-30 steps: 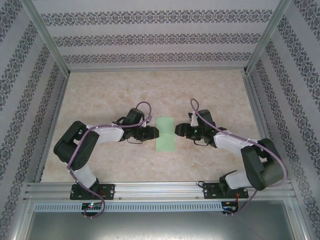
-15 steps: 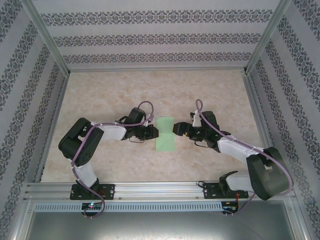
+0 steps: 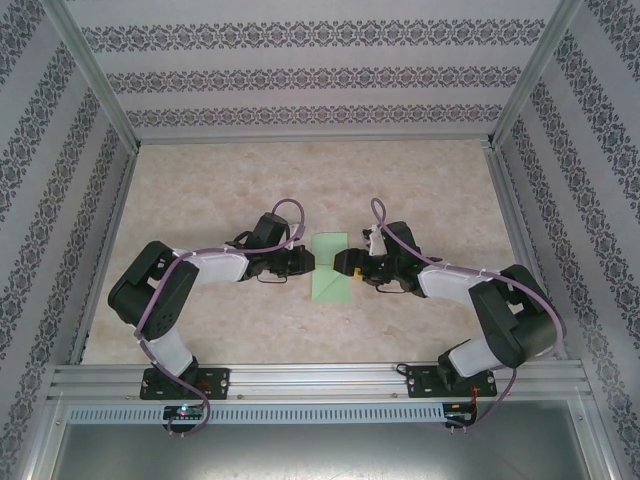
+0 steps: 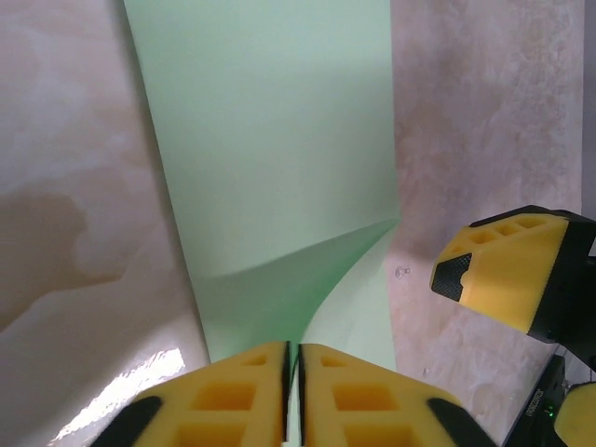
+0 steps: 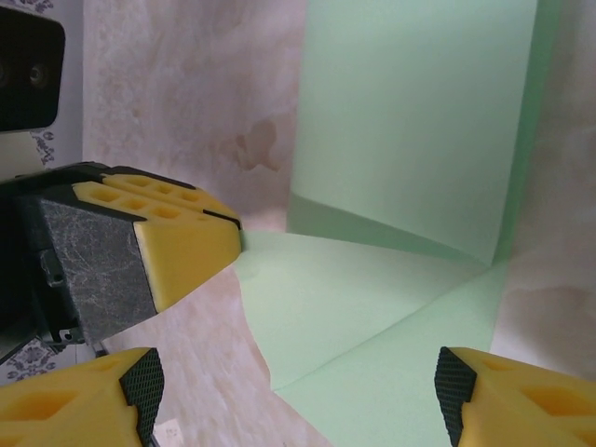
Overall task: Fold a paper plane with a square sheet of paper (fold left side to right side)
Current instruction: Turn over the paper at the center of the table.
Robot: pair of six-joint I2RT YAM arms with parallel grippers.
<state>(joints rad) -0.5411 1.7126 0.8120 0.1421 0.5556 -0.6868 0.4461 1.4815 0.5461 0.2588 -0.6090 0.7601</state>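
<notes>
- The square sheet of paper point(image 3: 330, 268) lies on the counter point(image 3: 200, 190), doubled into a tall strip directly between the two pincers.
- One corner of its upper layer curls up off the lower layer toward the left pincer point(image 4: 291, 349).
- The left pincer has its yellow fingers pressed together, clamped on that lifted edge.
- The right pincer point(image 5: 293, 368) stands spread wide at the sheet's opposite edge, with green paper between its fingers and nothing gripped.
- The pincers face each other closely across the strip.
</notes>
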